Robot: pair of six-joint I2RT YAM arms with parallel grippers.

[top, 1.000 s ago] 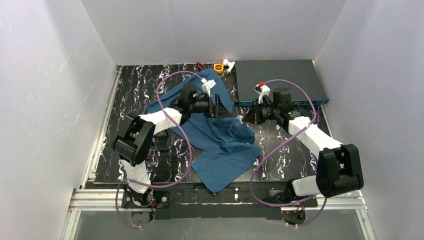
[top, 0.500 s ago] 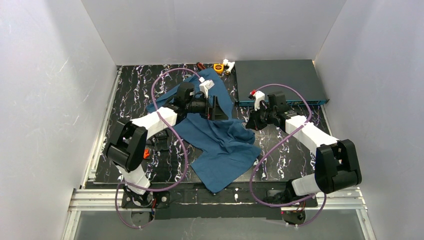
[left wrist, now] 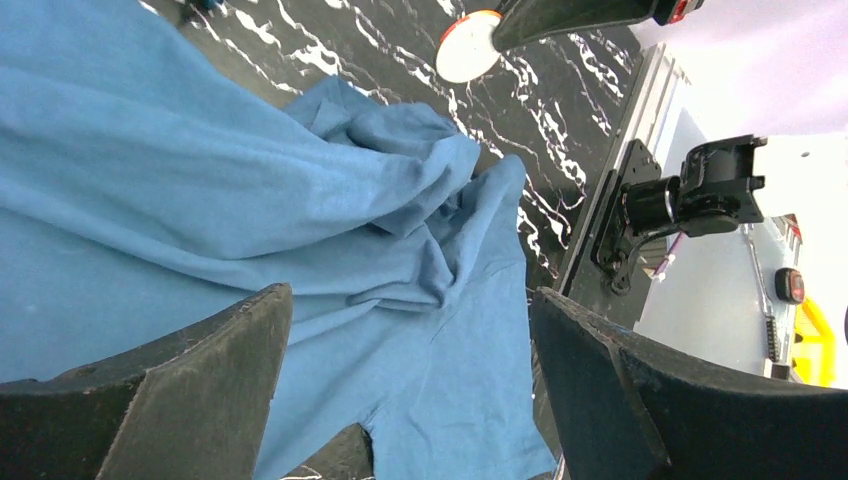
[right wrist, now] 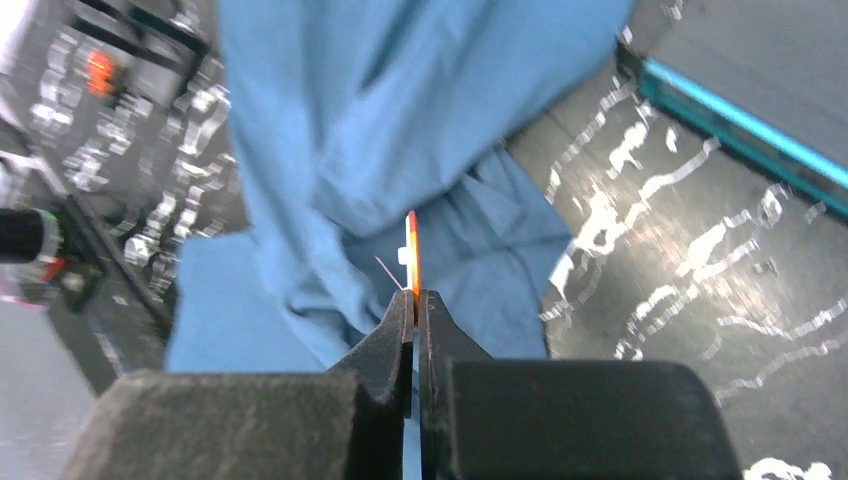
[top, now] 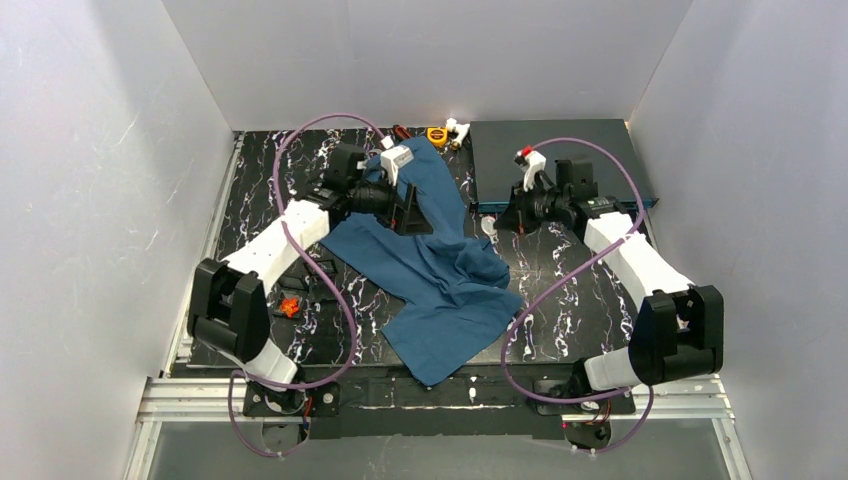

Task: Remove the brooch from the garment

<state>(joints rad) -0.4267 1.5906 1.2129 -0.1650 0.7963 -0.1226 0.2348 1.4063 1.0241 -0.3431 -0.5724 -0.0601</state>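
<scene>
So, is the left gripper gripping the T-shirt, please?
No, the left gripper is wide open over the T-shirt, clamping nothing.

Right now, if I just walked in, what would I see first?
The big blue T-shirt crumpled across the middle of the black marbled table. Next, the right hand, shut on a small white-and-orange round brooch just beyond the shirt's right edge. The left hand hangs open above the shirt's far part.
</scene>
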